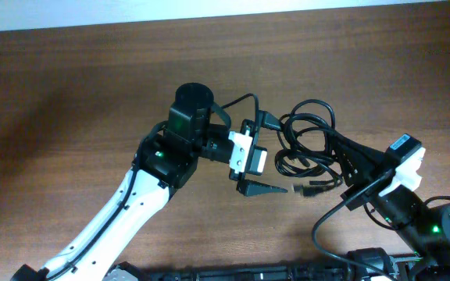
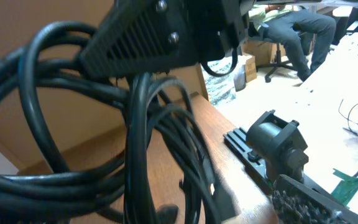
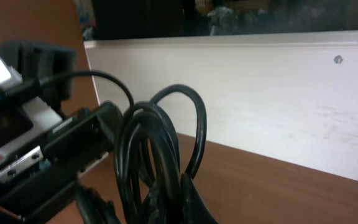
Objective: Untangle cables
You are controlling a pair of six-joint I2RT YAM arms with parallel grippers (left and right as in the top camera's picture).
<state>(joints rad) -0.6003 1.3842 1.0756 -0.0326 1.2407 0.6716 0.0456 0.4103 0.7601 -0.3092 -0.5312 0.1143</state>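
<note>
Black cables point(image 1: 311, 162) hang bunched in overlapping loops above the wooden table point(image 1: 92, 78), right of centre, with a small plug end poking out at the near side of the tangle. Both arms close on the knot from opposite sides, probably so each can take a different strand and draw it away from the other. The left gripper point(image 1: 276, 156) is released, its jaws spread wide at the bundle's left edge with nothing between them. The right gripper point(image 1: 340, 170) is shut on the right part of the loops, pinching the cords. No containers are in view on the table.
</note>
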